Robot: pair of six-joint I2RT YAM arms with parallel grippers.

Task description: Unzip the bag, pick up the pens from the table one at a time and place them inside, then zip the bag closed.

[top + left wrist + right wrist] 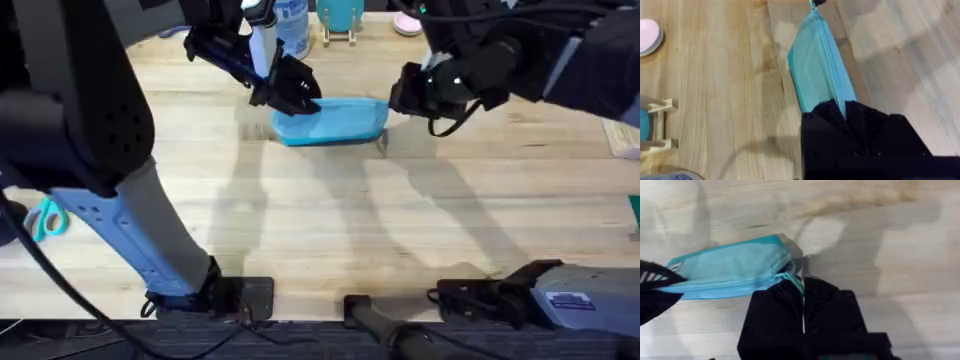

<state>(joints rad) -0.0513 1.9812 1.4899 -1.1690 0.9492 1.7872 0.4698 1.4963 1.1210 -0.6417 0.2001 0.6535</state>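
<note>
Both arm bases sit nearest the camera while the bag [332,120] is held at each end, far back on the table [330,230].

At the left, teal-handled scissors [45,218] lie at the table edge, well clear of the work. Further right, the left gripper [290,92] is clamped on the left end of the bag; in its wrist view the black fingers [860,125] are closed over the fabric beside the zipper line. At the bag's right end, the right gripper [801,287] is pinched shut on the teal zipper pull tab [796,281]. The zipper is judged to be shut or nearly so. A slip is the main risk: the thin tab could be lost if pulled at an angle. If the left hold gives, the whole bag would be dragged along instead of being zipped closed.
</note>
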